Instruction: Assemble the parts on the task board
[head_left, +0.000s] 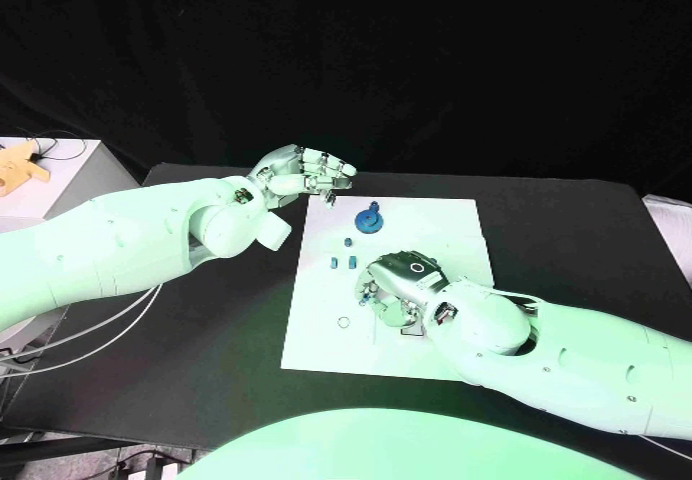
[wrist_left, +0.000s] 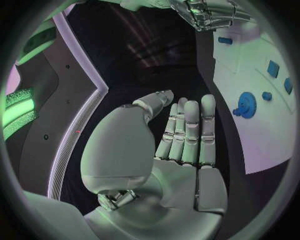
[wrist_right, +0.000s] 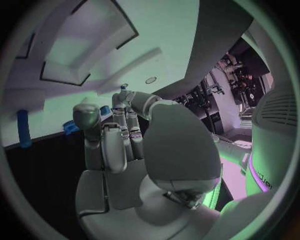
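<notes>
Left hand (head_left: 306, 172) hovers off the far left corner of the task board (head_left: 440, 345), over the black table (head_left: 577, 240), its fingers straight and close together with nothing in them, as its wrist view shows plainly. On the white board just right of it stands a round blue part (head_left: 372, 219) with a knob or peg on top, and nearer the robot lie a few small blue pieces (head_left: 343, 262) and a thin ring (head_left: 343, 322). Further right, the right hand (head_left: 398, 283) is low over the middle of the board, palm down, fingers bent toward the small pieces; it seems to pinch one, since the head camera and its wrist view both show a small blue piece at the fingertips. My judgement is that the step in hand is picking up or seating a small piece there. To do it well, the right hand should come down slowly and squarely, hold the piece by its sides, and keep the board from sliding; the idle left hand could press on the board's corner to steady it, staying well apart from the round part.
</notes>
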